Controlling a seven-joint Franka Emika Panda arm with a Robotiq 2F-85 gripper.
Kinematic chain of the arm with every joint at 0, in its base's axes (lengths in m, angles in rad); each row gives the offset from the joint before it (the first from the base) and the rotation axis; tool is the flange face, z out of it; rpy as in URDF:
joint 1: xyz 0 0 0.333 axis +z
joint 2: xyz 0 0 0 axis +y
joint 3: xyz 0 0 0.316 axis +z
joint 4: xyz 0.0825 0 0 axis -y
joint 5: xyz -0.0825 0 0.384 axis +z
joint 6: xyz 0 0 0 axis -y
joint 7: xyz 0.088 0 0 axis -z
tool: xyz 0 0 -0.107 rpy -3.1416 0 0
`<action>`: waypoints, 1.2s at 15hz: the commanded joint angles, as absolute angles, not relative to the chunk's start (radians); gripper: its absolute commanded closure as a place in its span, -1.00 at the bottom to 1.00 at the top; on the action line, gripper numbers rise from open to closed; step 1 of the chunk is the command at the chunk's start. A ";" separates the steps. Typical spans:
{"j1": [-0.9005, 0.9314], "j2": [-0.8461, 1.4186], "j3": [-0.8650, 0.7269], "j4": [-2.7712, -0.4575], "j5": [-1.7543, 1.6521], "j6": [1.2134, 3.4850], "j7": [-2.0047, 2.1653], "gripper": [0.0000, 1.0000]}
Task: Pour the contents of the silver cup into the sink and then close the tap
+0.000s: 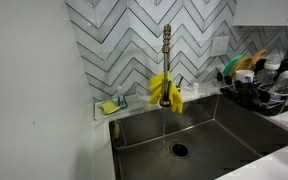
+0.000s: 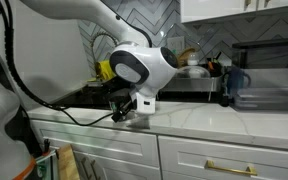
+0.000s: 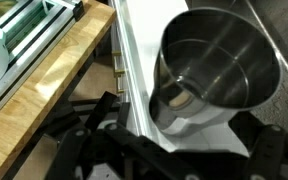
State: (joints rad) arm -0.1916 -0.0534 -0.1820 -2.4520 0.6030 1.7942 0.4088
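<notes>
Shiny silver metal cup: at open black Robotiq gripper, apparently short of large dark-grey steel sink; advice: carry level over sink, tip slowly toward drain; slim brass-gold tap behind sink.

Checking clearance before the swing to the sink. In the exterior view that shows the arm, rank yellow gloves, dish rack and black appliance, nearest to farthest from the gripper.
From the gripper, open at the silver cup:
1. Yellow gloves: just behind it, picture-left.
2. Dish rack: back of the counter, picture-right.
3. Black appliance: far right end of the counter.
</notes>
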 commanded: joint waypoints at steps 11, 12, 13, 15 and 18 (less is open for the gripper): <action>-0.195 0.020 -0.189 -2.414 0.683 1.728 0.402 0.04; -0.195 0.022 -0.189 -2.412 0.683 1.723 0.402 0.16; -0.195 0.024 -0.189 -2.410 0.683 1.720 0.399 0.18; -0.194 0.029 -0.188 -2.405 0.680 1.716 0.398 0.18; -0.185 -0.007 -0.181 -2.393 0.647 1.724 0.431 0.18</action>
State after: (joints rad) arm -0.1912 0.0162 -0.1820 -2.4119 0.6606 1.7411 0.4085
